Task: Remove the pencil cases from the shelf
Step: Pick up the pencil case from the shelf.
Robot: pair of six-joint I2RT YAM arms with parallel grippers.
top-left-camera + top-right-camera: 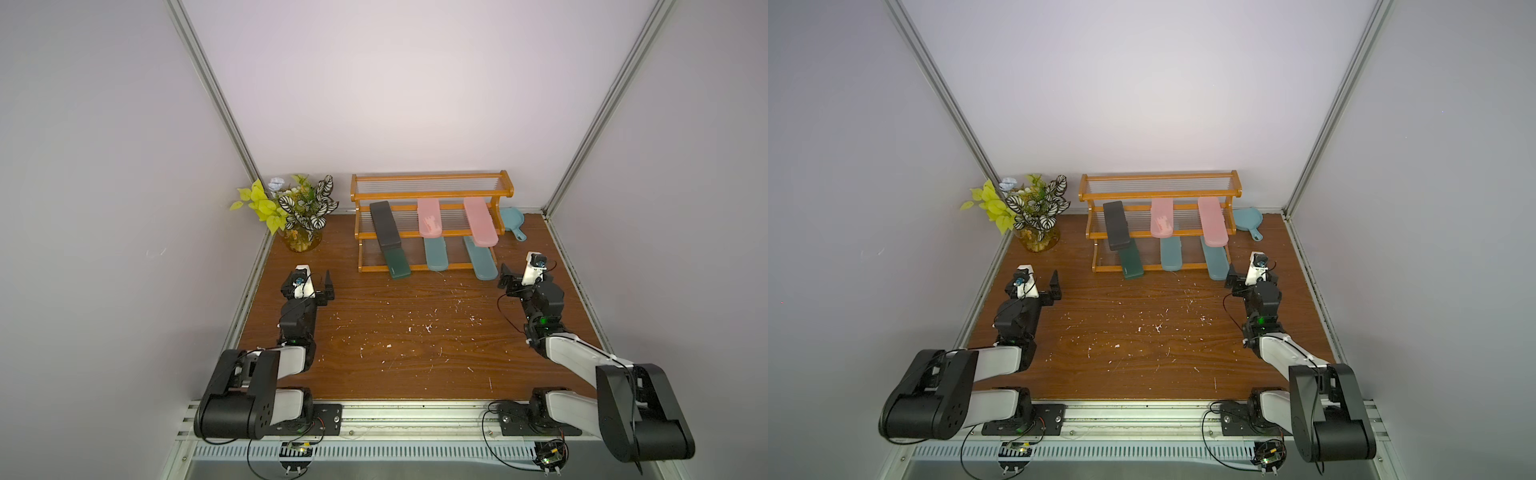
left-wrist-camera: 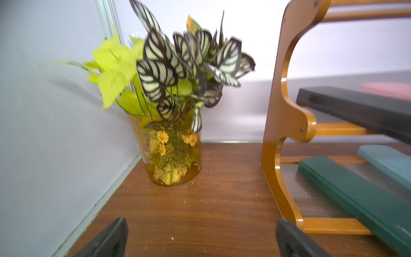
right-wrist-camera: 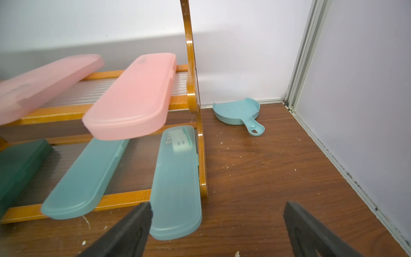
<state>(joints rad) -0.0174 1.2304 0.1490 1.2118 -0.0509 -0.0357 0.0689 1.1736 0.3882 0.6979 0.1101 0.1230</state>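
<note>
While spread wide and empty, black left gripper sits low over brown wooden table | black right gripper: spread wide, empty, just beside slim translucent teal pencil case

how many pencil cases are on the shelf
6. Middle tier of the shelf: black case, two pink cases. Bottom tier: dark green case, two teal cases. None seems hidden.

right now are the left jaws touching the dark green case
Apart. In both top views a stretch of bare table lies between the open left jaws and the dark green case on the bottom tier of the shelf.
</note>
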